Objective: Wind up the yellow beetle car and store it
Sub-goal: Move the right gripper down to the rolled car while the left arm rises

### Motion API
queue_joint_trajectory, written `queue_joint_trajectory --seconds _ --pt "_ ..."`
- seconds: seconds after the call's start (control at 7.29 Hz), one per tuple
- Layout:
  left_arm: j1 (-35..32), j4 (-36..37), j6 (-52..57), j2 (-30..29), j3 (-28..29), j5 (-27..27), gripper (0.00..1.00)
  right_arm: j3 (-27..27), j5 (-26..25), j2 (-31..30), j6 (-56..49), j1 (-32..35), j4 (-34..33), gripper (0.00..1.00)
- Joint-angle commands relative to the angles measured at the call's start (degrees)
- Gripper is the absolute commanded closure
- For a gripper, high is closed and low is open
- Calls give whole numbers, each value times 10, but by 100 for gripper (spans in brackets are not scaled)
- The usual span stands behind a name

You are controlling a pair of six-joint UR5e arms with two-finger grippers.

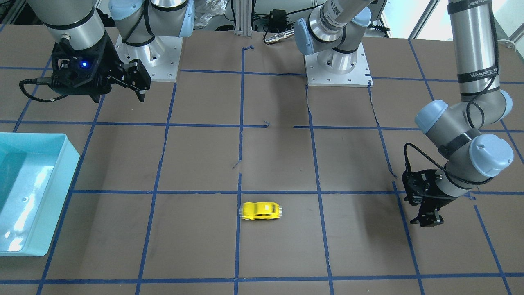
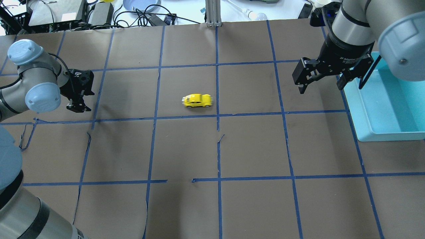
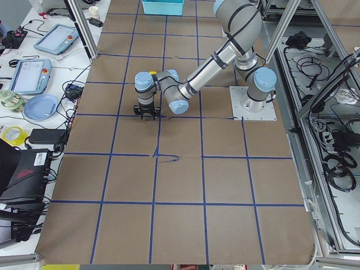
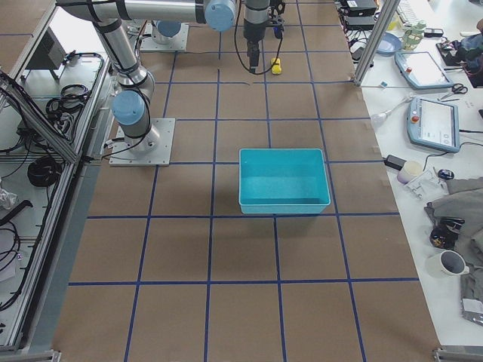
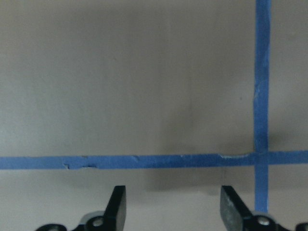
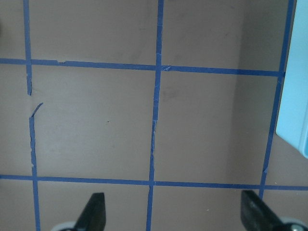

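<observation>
You will find the yellow beetle car (image 2: 197, 100) on its wheels mid-table. The left gripper (image 5: 173, 204) and right gripper (image 6: 173, 209) hang well apart from it — jaws spread, empty.

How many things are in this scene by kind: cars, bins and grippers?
Toy car: 1
Bin: 1
Grippers: 2, the left gripper and the right gripper, both open and empty
Total: 4
</observation>
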Motion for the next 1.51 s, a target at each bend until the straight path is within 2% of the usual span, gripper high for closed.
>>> queue_joint_trajectory --seconds 0.0,0.14,0.41,0.55,0.69,0.82,1.1,1.24,1.37 --pt "-57 -40 -117 39 2 -11 26 1 0 0 0 0 -1 0" --pt "-91 -58 -204 61 8 -12 26 1 0 1 0 -1 -1 0" --pt "-167 -155 -386 93 60 -4 23 1 0 1 0 -1 0 0" --pt "-194 -190 -527 95 89 -4 9 1 0 2 0 -1 0 0" --pt "-216 -226 -617 99 119 -5 8 0 -2 4 -14 -1 -1 0" --pt "-235 -261 -691 106 144 -4 4 1 -23 8 -51 -1 -2 0" --pt "-255 -336 -833 143 191 -2 0 2 -108 19 -73 -7 -27 0" --pt "-255 -363 -916 166 201 -1 0 4 -107 48 -89 -7 -60 0" --pt "-255 -368 -1012 190 194 -1 0 5 -104 87 -167 -8 -95 0"
